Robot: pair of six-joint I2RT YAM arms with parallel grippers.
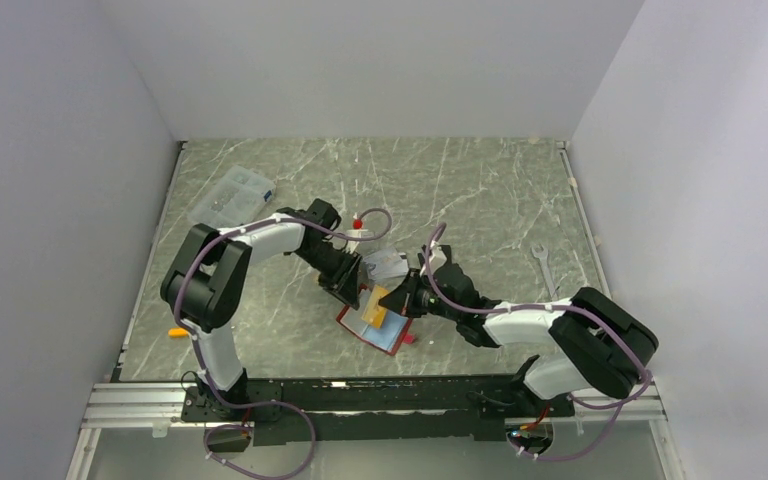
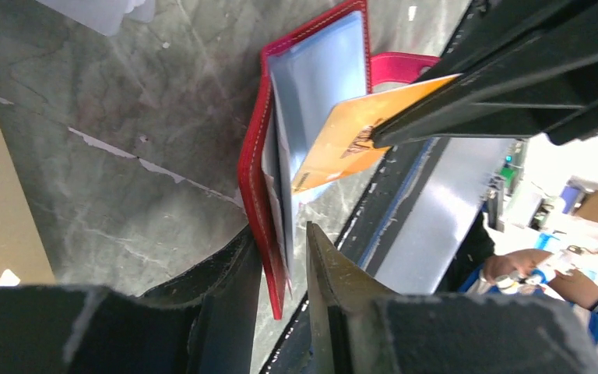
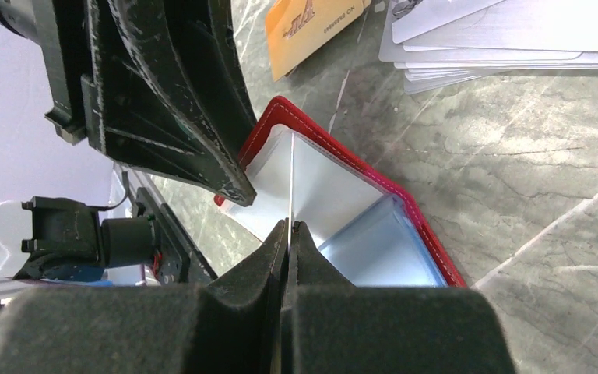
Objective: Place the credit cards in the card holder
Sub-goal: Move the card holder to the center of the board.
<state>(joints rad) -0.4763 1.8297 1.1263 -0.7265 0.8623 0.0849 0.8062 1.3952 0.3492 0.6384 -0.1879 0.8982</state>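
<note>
1. My left arm reaches forward from its base, elbow bent, forearm angling right toward the table's middle.
2. My left gripper (image 1: pixel 352 283) points down and toward me; its two dark fingers (image 2: pixel 222 292) sit close together, clamped on the red edge of the card holder (image 2: pixel 311 101).
3. My right arm stretches left, low over the table, meeting the left.
4. My right gripper (image 3: pixel 289 231) has its fingers pressed nearly together, pinching an orange credit card (image 2: pixel 350 136) edge-on.

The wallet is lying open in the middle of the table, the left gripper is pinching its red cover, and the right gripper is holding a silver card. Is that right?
Not quite: the card in the right gripper is orange, not silver, as the left wrist view shows. The wallet is open, and the left gripper pinches its red cover.
</note>
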